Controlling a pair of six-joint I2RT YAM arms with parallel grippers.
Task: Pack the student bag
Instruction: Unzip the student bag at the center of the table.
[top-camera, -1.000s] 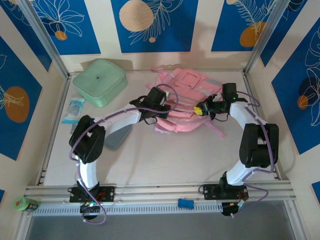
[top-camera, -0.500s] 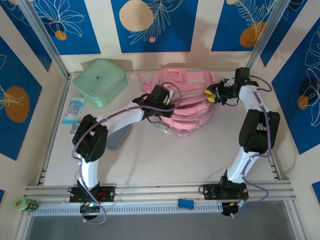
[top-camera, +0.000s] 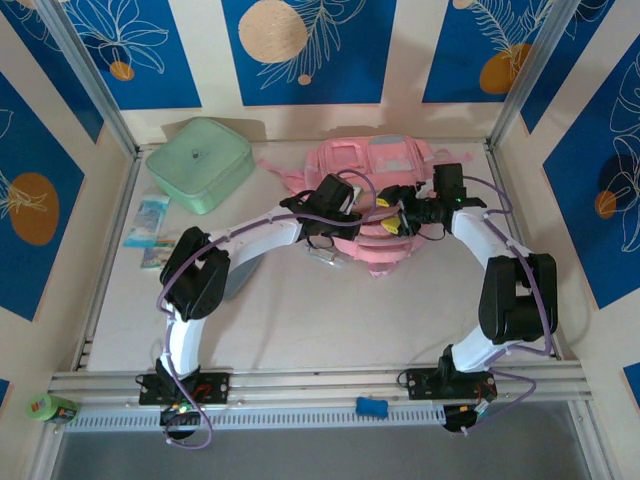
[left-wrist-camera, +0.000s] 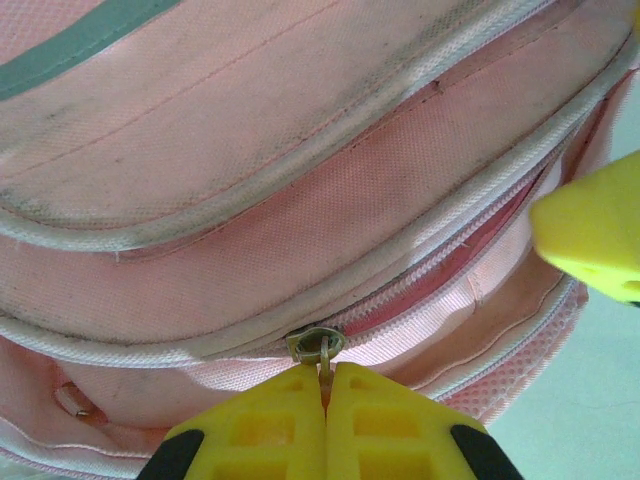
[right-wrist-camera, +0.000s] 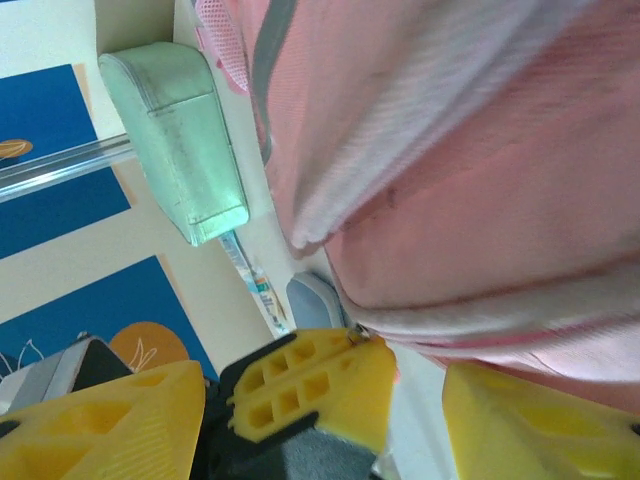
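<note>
Just above our left pincer (left-wrist-camera: 326, 388), which pinches the zip pull (left-wrist-camera: 324, 352), the student bag's (left-wrist-camera: 300, 150) zip runs rightward towards our right pincer (top-camera: 393, 220), spread wide alongside.

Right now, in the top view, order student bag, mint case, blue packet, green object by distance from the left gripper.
1. student bag, far centre, zip pull pinched by left gripper
2. mint case, far left
3. blue packet, left edge
4. green object, near-left corner
</note>
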